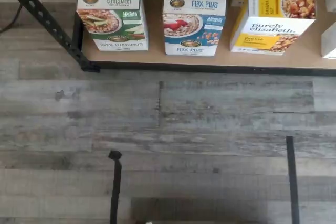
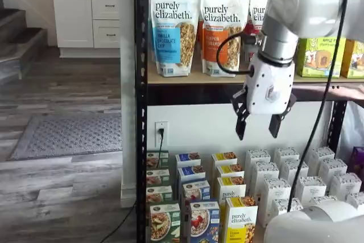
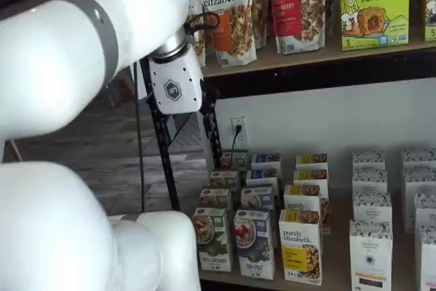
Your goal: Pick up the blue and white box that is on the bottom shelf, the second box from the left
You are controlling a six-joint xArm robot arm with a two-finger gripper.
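The blue and white box (image 1: 194, 22) reads "Flax Plus" and stands upright at the front of the bottom shelf (image 1: 155, 35). A green box (image 1: 113, 17) is on one side of it and a yellow box (image 1: 273, 22) on the other. Both shelf views show the blue box (image 2: 203, 220) (image 3: 254, 243) in the front row. My gripper (image 2: 259, 124) hangs high above it, in front of the rack and just under the upper shelf. Its two black fingers (image 2: 240, 126) stand apart with a plain gap and nothing between them.
More boxes of the same kinds stand in rows behind the front ones, with white boxes (image 2: 310, 189) further right. Granola pouches (image 2: 173, 27) and Bobo's boxes stand on the upper shelf. A black rack post (image 2: 141, 106) stands at the left, and a wall outlet (image 2: 161, 132) with a cable sits behind.
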